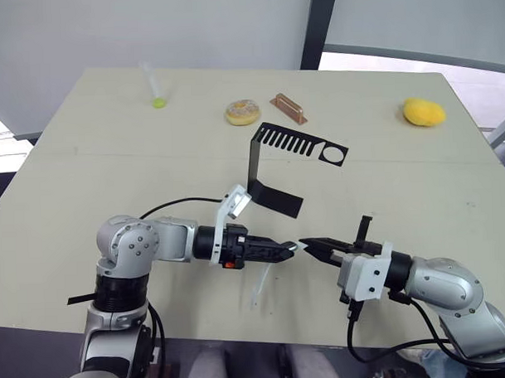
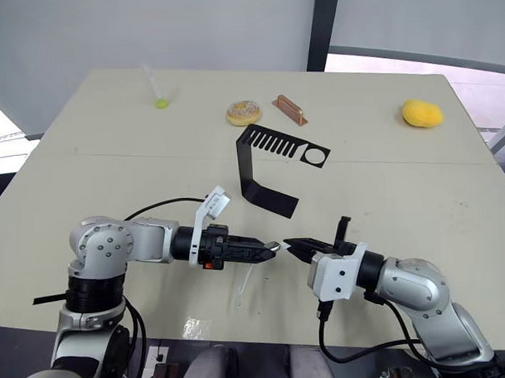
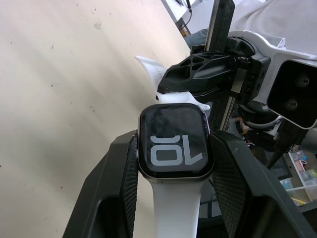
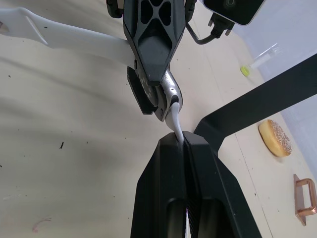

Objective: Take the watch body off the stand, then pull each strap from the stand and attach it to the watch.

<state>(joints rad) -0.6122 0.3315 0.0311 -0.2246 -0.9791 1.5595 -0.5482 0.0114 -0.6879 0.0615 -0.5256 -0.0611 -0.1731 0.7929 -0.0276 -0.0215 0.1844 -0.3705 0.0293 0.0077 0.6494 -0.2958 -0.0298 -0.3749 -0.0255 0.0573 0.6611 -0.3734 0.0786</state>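
Table (image 1: 110,161): we see a pale tabletop carrying everything else; both arms meet over its near edge.
Stand (image 1: 264,168): the black bracket sits mid-table, foot flat toward us, the slotted top plate reaching out to the right; its slots look bare, and it is well apart from both grippers.
Lemon-yellow object (image 1: 423,112): far right of the table, well apart from the work.
Doughnut (image 1: 242,112): just beyond the stand, with a copper-coloured bracket (image 1: 289,108) beside it.
Clear tube (image 1: 153,86): far left, with a yellow-green end.
Left gripper (image 3: 173,163): we find its two fingers closed against the sides of the watch body, pinning it between the pads, screen facing the wrist camera.
Right gripper (image 4: 176,141): its jaws are pressed together on a thin white strap end, right up against the watch.
Watch body (image 3: 174,148): held above the near table edge between the left fingertips, pale digits showing on the dark screen.
First strap (image 3: 176,208): already joined to the watch, running back between the left fingers; in the head views it hangs down toward the table (image 1: 261,284).
Second strap (image 4: 174,119): it curves from the right gripper's tips to the far edge of the watch body; we cannot tell whether it is seated in the case.
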